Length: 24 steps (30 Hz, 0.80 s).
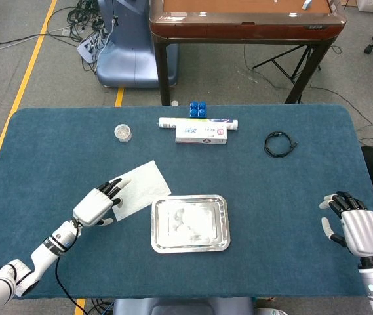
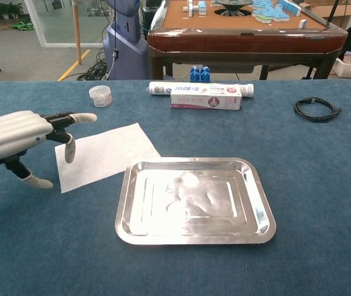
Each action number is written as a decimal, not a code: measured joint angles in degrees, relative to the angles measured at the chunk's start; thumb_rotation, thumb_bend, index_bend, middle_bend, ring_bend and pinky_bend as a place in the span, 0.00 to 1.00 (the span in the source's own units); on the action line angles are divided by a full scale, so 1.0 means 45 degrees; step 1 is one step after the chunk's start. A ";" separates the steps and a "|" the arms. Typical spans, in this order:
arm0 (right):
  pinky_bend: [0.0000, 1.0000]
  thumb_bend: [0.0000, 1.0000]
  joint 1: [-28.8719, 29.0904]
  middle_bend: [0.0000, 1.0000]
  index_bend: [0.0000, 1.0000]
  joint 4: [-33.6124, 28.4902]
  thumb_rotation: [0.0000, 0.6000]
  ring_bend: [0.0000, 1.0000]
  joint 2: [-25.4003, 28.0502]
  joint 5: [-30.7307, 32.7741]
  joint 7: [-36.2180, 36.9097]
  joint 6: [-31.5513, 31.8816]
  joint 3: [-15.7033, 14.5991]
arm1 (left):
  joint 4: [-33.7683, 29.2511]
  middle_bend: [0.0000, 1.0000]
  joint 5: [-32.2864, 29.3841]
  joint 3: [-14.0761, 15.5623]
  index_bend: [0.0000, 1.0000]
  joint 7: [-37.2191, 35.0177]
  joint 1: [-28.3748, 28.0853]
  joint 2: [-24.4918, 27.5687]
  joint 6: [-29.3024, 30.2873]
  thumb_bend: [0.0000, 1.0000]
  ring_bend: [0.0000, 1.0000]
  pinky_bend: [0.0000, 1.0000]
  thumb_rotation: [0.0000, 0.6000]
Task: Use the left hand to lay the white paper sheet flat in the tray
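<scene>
Head view: left robot hand (image 1: 96, 204), fingers spread and empty, hovers at the paper's (image 1: 139, 188) near-left corner. Paper lies flat on the worktop (image 1: 291, 210), just left of the tray (image 1: 190, 223). Right robot hand (image 1: 355, 228) rests spread, well right of the tray.

My left hand (image 1: 95, 206) has a smooth white shell over its back, black finger segments and pale fingertips (image 2: 86, 116); its forearm is white with black joint rings. My right hand (image 1: 355, 228) matches: white back, black fingers.
</scene>
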 measured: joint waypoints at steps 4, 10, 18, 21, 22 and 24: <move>0.29 0.45 0.0015 0.33 0.41 0.0010 1.00 0.19 -0.0008 0.0026 -0.0019 -0.0038 0.0003 | 0.0034 0.00 -0.0255 -0.0011 0.49 0.0046 -0.0019 0.0017 -0.0237 0.07 0.00 0.20 1.00; 0.29 0.45 0.0019 0.33 0.41 0.0000 1.00 0.19 -0.0003 0.0043 -0.0034 -0.0048 0.0006 | 0.0264 0.00 -0.0544 -0.0013 0.49 0.0056 -0.0033 -0.0053 -0.0530 0.07 0.00 0.20 1.00; 0.29 0.45 0.0015 0.33 0.41 -0.0007 1.00 0.19 0.0000 0.0041 -0.0038 -0.0034 0.0006 | 0.0603 0.00 -0.0753 0.0041 0.49 0.0123 -0.0036 -0.0195 -0.0708 0.07 0.00 0.20 1.00; 0.29 0.45 0.0018 0.33 0.41 -0.0006 1.00 0.19 0.0000 0.0055 -0.0041 -0.0040 0.0012 | 0.0671 0.00 -0.0810 0.0043 0.49 0.0118 -0.0053 -0.0244 -0.0746 0.07 0.00 0.20 1.00; 0.29 0.45 0.0018 0.33 0.41 -0.0005 1.00 0.19 0.0002 0.0055 -0.0038 -0.0042 0.0011 | 0.0687 0.00 -0.0828 0.0043 0.49 0.0120 -0.0056 -0.0261 -0.0752 0.07 0.00 0.20 1.00; 0.29 0.45 0.0018 0.33 0.41 -0.0005 1.00 0.19 0.0007 0.0055 -0.0027 -0.0044 0.0010 | 0.0718 0.00 -0.0865 0.0043 0.49 0.0120 -0.0060 -0.0305 -0.0769 0.07 0.00 0.20 1.00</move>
